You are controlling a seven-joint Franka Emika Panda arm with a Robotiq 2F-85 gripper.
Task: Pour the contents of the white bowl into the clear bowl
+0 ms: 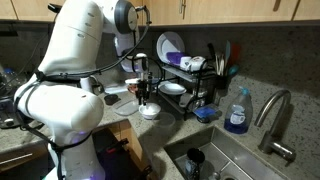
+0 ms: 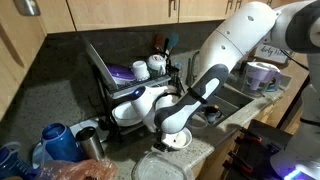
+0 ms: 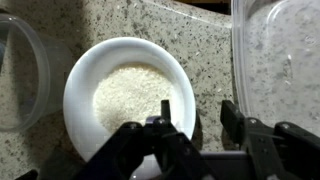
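Note:
The white bowl (image 3: 128,85) holds white grains and stands on the speckled counter; it shows in both exterior views (image 1: 150,112) (image 2: 178,141). My gripper (image 3: 198,115) is open and low over the bowl's right rim, one finger inside the rim and one outside above the counter. It is also in both exterior views (image 1: 146,96) (image 2: 176,128). A clear bowl (image 3: 18,70) lies to the left at the edge of the wrist view. A clear container (image 3: 275,55) stands to the right.
A dish rack (image 1: 190,75) with plates and mugs stands behind the bowl. A sink (image 1: 215,160) with a faucet (image 1: 272,115) and a blue soap bottle (image 1: 237,112) are beside it. Blue cups (image 2: 55,135) stand on the counter.

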